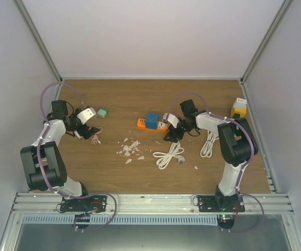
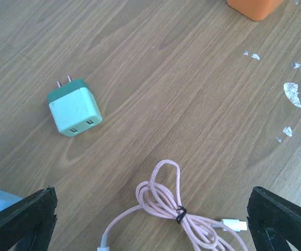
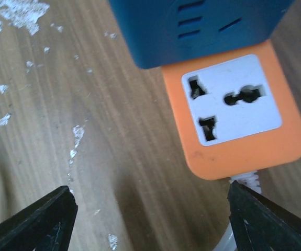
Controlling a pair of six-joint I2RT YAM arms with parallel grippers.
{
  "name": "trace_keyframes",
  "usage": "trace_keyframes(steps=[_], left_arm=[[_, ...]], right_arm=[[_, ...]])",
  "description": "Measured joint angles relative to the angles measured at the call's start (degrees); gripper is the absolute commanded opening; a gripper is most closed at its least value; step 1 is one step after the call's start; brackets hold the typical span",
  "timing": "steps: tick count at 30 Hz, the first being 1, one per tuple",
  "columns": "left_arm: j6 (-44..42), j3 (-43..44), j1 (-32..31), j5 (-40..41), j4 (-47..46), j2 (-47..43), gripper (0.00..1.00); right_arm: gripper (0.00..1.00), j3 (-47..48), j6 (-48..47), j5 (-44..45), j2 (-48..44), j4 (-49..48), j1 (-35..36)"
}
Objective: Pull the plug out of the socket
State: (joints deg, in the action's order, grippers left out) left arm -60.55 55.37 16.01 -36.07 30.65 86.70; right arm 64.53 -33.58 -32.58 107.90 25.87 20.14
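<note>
An orange socket strip [image 1: 151,125] lies mid-table with a blue plug adapter [image 1: 152,120] seated in it. In the right wrist view the blue plug [image 3: 197,29] sits at the top, above a free white outlet on the orange strip [image 3: 268,151]. My right gripper [image 3: 153,219] is open and empty, just short of the strip's cable end; it also shows in the top view [image 1: 170,137]. My left gripper [image 2: 153,225] is open and empty at the left [image 1: 86,135], over a pink cable [image 2: 176,212]. The orange strip's corner [image 2: 255,6] shows far off.
A mint green USB charger [image 2: 74,107] lies beyond the pink cable, also in the top view [image 1: 102,112]. White coiled cables [image 1: 169,155] lie in front of the strip and another white cable [image 1: 209,143] by the right arm. White flakes [image 1: 129,148] litter the middle. A yellow adapter [image 1: 238,108] sits far right.
</note>
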Motion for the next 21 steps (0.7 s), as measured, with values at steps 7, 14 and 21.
trace_keyframes(steps=[7,14,21], left_arm=[[1.7,0.0,-1.0,-0.1,-0.5,-0.7,0.99],[2.9,0.0,-1.0,-2.3,-0.5,-3.1,0.99],[5.9,1.5,-1.2,-4.3,-1.7,-4.6,0.99]], right_arm=[[0.87,-0.7,-1.4,1.5,-1.7,-5.4,-0.1],[0.91,0.5,-8.0,1.0,-1.7,-6.2,-0.2],[0.87,9.6,-13.8,0.8,5.6,-5.4,-0.5]])
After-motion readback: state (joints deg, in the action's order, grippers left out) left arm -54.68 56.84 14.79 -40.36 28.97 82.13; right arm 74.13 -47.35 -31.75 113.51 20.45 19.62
